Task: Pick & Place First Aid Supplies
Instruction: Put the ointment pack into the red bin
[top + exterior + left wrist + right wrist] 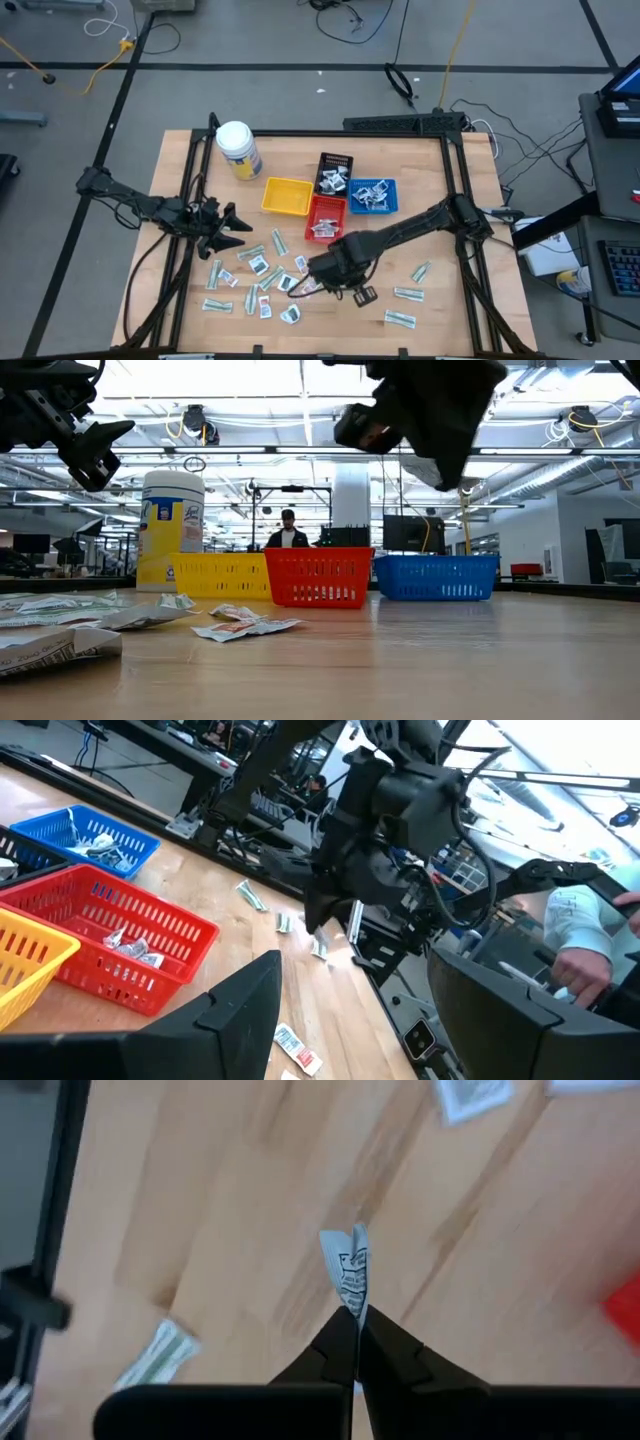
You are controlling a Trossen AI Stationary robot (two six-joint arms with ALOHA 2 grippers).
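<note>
Right gripper (355, 1320): fingers pinched together on one small white packet (349, 1272) with dark print, folded, lifted clear of the table (440, 190), over the near middle.
Left gripper (232, 226): fingers spread wide, nothing between them, raised at the left of the table.
White jar (237, 148) with yellow label: upright, far left.
Yellow tray (285, 196), red tray (325, 214), blue tray (372, 195), black tray (335, 170): clustered at far centre; packets inside red, blue and black.
Loose packets (256, 278): scattered flat at near left; pale green-grey wrappers (404, 294) lying apart at near right.
</note>
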